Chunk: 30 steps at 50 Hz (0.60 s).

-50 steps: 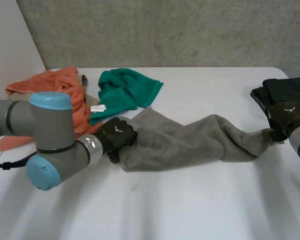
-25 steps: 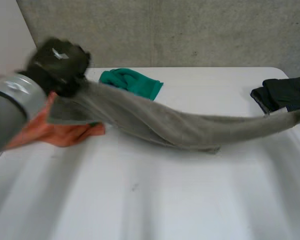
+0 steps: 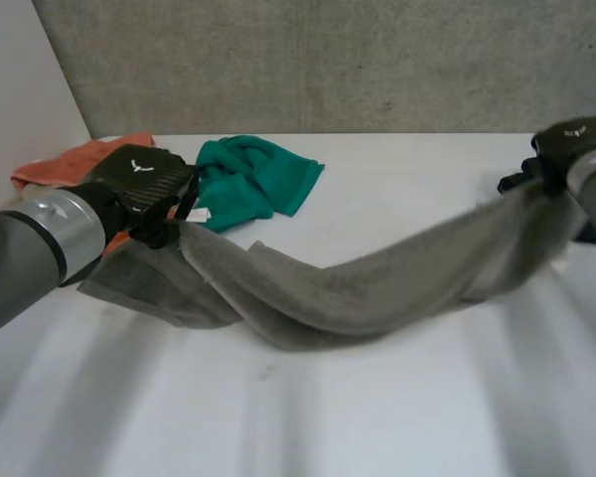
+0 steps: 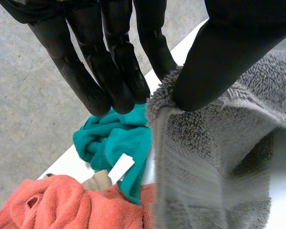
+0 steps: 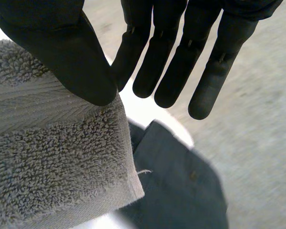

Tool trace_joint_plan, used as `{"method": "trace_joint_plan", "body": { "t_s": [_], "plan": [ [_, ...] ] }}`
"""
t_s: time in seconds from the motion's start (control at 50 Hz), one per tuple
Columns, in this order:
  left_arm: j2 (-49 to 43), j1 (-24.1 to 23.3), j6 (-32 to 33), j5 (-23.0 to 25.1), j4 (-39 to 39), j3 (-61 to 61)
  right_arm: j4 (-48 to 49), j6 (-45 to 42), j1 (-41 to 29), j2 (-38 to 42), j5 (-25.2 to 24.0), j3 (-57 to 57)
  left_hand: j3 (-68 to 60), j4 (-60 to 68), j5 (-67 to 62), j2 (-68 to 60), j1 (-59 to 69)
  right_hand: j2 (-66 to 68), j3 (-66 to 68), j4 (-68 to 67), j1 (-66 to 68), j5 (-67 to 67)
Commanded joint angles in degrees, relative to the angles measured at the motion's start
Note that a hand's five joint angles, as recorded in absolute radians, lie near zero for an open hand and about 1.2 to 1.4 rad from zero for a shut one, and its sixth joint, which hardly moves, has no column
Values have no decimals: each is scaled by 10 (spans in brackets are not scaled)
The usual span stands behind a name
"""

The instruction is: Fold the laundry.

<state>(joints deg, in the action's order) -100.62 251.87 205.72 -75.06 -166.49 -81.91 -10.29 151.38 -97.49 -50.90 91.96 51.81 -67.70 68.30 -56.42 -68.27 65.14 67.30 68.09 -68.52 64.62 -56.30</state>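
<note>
A grey towel (image 3: pixel 328 298) hangs stretched between my two hands, and its sagging middle rests on the white table (image 3: pixel 377 417). My left hand (image 3: pixel 144 189) is raised at the left and grips one end. In the left wrist view the thumb (image 4: pixel 229 52) pinches the towel's edge (image 4: pixel 214 162) against the fingers (image 4: pixel 114 71). My right hand (image 3: pixel 571 144) is lifted at the far right on the other end. There the thumb (image 5: pixel 62 47) presses the towel's corner (image 5: pixel 52 162) against the fingers (image 5: pixel 181 57).
A green cloth (image 3: pixel 253 179) with a white tag lies at the back left, beside an orange cloth (image 3: pixel 74 159). A dark garment (image 5: pixel 181 191) lies under my right hand near the table's right edge. A grey wall stands behind the table.
Both hands have lifted the towel's ends off the table. The left hand closed on its end and swung up and to the left; the right hand rose, stretching the towel.
</note>
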Motion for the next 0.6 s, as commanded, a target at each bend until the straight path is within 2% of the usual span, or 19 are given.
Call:
{"method": "trace_joint_plan", "body": {
  "t_s": [0.02,0.1,0.18,0.26,0.34,0.42,0.44,0.5,0.54,0.6],
  "plan": [
    [-3,-8,-1,-25,-6,10,100,34,-45,111,34,-106,-123,117,-136,-117,149,-573,-581,585,-546,563],
    [-2,-8,-1,-33,-9,16,62,22,-58,119,30,-128,-123,117,-136,-117,149,-573,-581,585,-546,563],
    [3,-7,-3,-37,-8,19,16,31,-47,72,38,-100,-123,117,-136,-117,149,-573,-581,585,-546,563],
    [13,-9,-13,-35,-8,19,-56,35,-38,4,43,-23,-123,117,-136,-117,149,-573,-581,585,-546,563],
    [23,-9,-22,-32,-9,20,-131,29,-31,-75,21,91,-123,117,-136,-117,149,-545,-552,557,-518,535],
    [31,-11,-26,-28,-9,25,-151,23,-24,-134,-42,215,-123,117,-136,-117,149,-407,-415,419,-380,397],
    [33,-13,-26,-31,-9,30,-142,23,-22,-151,-79,259,-123,117,-136,-117,149,-338,-346,350,-311,328],
    [33,-15,-26,-32,-9,40,-108,20,-27,-162,-146,333,-123,117,-136,-117,149,-222,-230,234,-195,212],
    [33,-16,-27,-32,-7,45,-84,22,-33,-163,-168,362,-123,117,-136,-117,149,-221,-229,234,-195,211],
    [32,-16,-27,-32,-6,52,-26,22,-50,-155,-173,397,-123,117,-136,-117,149,-221,-229,234,-195,211]
  ]
}}
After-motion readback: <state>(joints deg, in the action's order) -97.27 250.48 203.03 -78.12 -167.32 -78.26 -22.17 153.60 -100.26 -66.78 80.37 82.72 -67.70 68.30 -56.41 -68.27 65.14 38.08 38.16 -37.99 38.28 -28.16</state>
